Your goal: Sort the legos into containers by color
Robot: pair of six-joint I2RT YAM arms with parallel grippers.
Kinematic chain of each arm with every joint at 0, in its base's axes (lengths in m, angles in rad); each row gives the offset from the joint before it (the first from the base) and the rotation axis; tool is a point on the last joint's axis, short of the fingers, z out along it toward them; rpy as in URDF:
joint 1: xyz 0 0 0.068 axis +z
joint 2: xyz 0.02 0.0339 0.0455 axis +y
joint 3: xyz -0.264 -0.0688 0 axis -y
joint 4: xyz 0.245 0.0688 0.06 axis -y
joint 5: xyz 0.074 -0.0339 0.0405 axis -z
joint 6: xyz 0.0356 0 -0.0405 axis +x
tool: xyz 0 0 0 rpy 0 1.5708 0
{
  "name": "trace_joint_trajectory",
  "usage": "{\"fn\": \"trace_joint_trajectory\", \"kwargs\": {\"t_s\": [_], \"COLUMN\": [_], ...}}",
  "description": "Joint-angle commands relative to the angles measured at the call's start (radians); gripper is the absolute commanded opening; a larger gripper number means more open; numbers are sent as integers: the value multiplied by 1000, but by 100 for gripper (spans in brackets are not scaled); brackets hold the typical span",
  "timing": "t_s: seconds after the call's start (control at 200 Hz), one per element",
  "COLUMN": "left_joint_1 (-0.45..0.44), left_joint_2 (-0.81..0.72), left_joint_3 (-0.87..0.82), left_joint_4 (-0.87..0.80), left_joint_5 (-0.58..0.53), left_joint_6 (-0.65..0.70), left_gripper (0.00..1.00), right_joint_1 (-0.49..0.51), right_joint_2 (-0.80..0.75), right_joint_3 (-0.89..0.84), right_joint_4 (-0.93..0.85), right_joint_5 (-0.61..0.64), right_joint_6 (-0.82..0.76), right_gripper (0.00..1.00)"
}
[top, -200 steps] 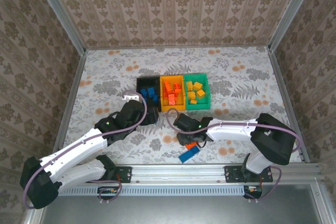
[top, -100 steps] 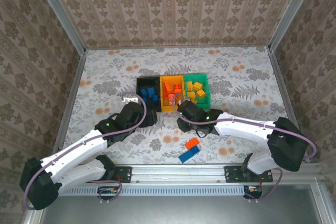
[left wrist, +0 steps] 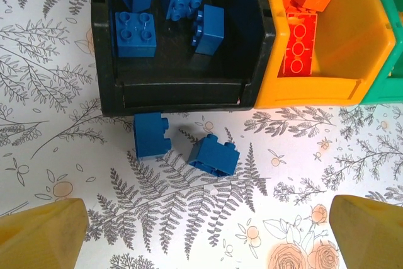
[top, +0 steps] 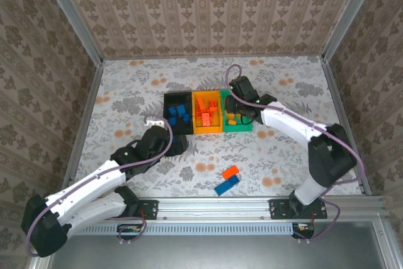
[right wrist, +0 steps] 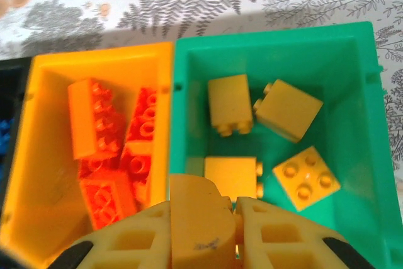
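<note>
I see my left arm (top: 94, 184) and right arm (top: 286, 123) as smooth white shells joined by chunky black housings, each on a black base. A thin lilac cable (top: 234, 66) runs along each one. The left fingers (left wrist: 41, 234) are mustard-yellow plastic, and the right fingers (right wrist: 126, 239) have a moulded lattice of square holes.

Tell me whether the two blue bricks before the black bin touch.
Apart. Left wrist view shows table between the left brick and the right brick.
</note>
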Motion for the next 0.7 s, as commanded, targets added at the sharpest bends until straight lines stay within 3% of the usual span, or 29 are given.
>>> {"fn": "trace_joint_trajectory", "kwargs": {"t_s": [0.0, 0.065, 0.155, 0.215, 0.535, 0.695], "left_joint_1": [7, 8, 7, 7, 7, 1], "left_joint_2": [-29, -43, -63, -74, -56, 63], "left_joint_3": [-16, -21, -30, -32, -25, -16], "left_joint_4": [-2, -6, -1, -3, 8, 57], "left_joint_5": [21, 23, 30, 29, 58, 101], "left_joint_6": [-25, -23, -14, -11, 15, 35], "left_gripper": [100, 100, 100, 100, 100, 99], "right_joint_1": [-24, -33, -35, -35, 23, 63], "right_joint_2": [86, 117, 115, 85, -215, -357], "right_joint_3": [90, 127, 156, 148, -100, -240], "right_joint_4": [-63, -81, -95, -87, -56, -54], "right_joint_5": [13, 7, 5, 4, -43, -41], "right_joint_6": [2, 10, 8, 7, 24, 40], "right_gripper": [27, 39, 67, 73, 81, 83]}}
